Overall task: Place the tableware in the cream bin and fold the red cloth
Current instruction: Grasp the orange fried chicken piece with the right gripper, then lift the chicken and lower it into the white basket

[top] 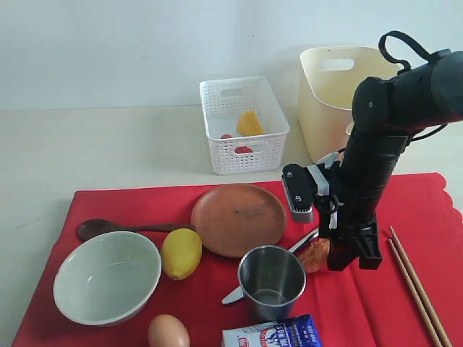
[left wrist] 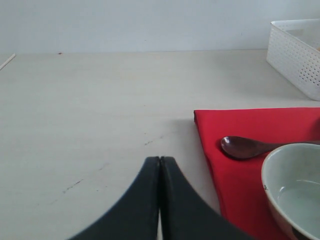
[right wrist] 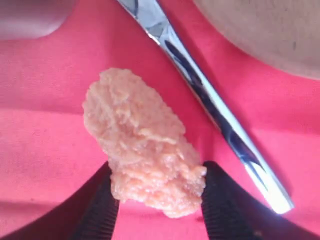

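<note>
On the red cloth [top: 412, 210] lie a pale bowl [top: 107, 278], a terracotta plate [top: 239, 219], a steel cup [top: 271, 280], a knife [top: 305, 241], a dark spoon [top: 108, 228] and chopsticks [top: 416, 285]. The cream bin [top: 329, 97] stands behind at the right. My right gripper [top: 329, 256] is down on the cloth beside the cup. In the right wrist view its gripper [right wrist: 157, 195] has both pads against a lumpy pink piece of meat [right wrist: 142, 145], with the knife [right wrist: 210, 105] alongside. My left gripper [left wrist: 160, 161] is shut and empty over bare table, near the cloth's corner [left wrist: 225, 130], the spoon [left wrist: 245, 148] and the bowl [left wrist: 295, 185].
A white lattice basket [top: 242, 155] holding cheese [top: 249, 123] stands behind the plate. A lemon [top: 181, 253], an egg [top: 168, 332] and a milk carton [top: 271, 335] sit on the cloth's front part. The right arm leans over the cloth in front of the bin.
</note>
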Motion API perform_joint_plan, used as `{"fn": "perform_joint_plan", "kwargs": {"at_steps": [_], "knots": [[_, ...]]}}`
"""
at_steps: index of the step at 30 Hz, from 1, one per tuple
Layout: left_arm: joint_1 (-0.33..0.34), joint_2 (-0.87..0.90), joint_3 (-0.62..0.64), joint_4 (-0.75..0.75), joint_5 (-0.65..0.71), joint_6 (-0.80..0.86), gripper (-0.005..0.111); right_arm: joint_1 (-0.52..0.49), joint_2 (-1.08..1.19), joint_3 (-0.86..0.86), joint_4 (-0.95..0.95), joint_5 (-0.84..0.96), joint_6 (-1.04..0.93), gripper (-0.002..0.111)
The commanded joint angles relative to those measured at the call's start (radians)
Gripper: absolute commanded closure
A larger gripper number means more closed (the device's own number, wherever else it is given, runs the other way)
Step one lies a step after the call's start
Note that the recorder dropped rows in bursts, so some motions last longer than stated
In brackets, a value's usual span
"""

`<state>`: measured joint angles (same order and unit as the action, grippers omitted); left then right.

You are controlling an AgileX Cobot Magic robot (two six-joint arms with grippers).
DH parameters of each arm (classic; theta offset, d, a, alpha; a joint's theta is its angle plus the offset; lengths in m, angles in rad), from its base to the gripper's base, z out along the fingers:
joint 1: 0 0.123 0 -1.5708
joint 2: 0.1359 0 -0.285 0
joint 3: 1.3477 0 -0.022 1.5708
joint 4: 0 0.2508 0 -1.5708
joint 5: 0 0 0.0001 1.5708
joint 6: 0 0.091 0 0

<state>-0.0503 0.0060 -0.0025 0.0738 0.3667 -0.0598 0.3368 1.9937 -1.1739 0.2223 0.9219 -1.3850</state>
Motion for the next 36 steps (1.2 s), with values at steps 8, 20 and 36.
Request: {"fn": "perform_joint_plan", "kwargs": {"at_steps": [8,20,36], "knots": [[0.002,-0.006,0.002,0.001,-0.008,-0.001,0.107,0.000,-0.145,-0.008,0.000,0.027,0.030,0.108],[0.002,-0.006,0.002,0.001,-0.008,-0.001,0.107,0.000,-0.268,-0.008,0.038,-0.060,0.039,0.108],[0.002,-0.006,0.002,0.001,-0.008,-0.001,0.107,0.000,-0.207,-0.088,0.360,-0.432,0.413,0.108]]}}
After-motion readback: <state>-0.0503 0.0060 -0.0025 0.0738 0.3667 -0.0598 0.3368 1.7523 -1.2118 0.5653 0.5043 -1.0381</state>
